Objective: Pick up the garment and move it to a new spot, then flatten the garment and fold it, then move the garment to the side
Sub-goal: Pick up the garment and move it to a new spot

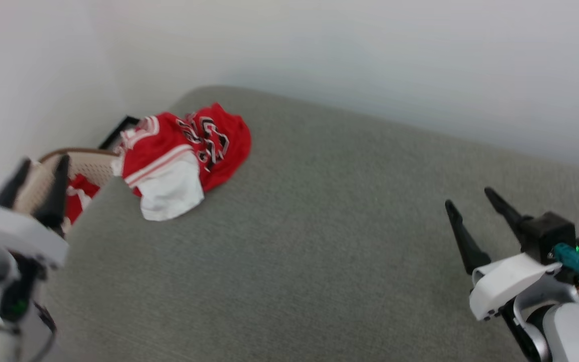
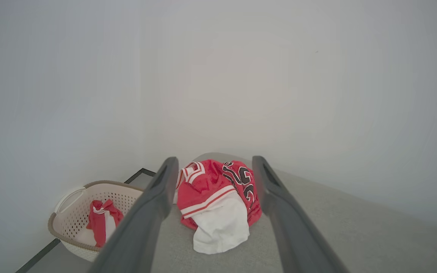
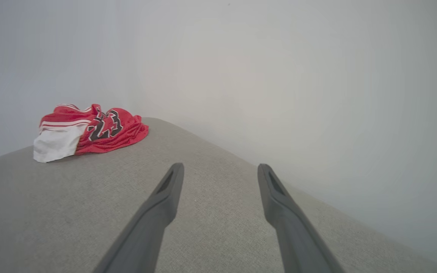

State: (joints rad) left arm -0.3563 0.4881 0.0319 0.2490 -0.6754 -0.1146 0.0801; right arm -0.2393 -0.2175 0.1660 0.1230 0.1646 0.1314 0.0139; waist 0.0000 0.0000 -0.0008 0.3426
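Nearest to me, my left gripper [image 1: 43,161] hangs at the near left, over the left edge of the grey padded surface [image 1: 319,241]. Its two dark fingers are spread wide with nothing between them; the head view shows it blurred. My right gripper [image 1: 468,197] hangs at the near right above the same surface, its fingers just as wide apart and empty.

Bare grey fabric stretches between both grippers and the garment [image 1: 184,151]. The garment lies well apart from either gripper, in a crumpled heap near the far left corner of the surface, close to its left edge. A white sleeve spills toward the near side, striped trim runs above it, and the red body with black, white-outlined lettering bunches up on the far right of the heap. Seen along my left fingers, the heap sits between them but farther off, not touching.

Just left of the garment, off the surface and lower, stands a cream perforated basket [image 2: 127,199] with a brown rim, holding another red and white cloth [image 2: 101,223]. A pale wall [image 1: 370,50] rises behind everything.
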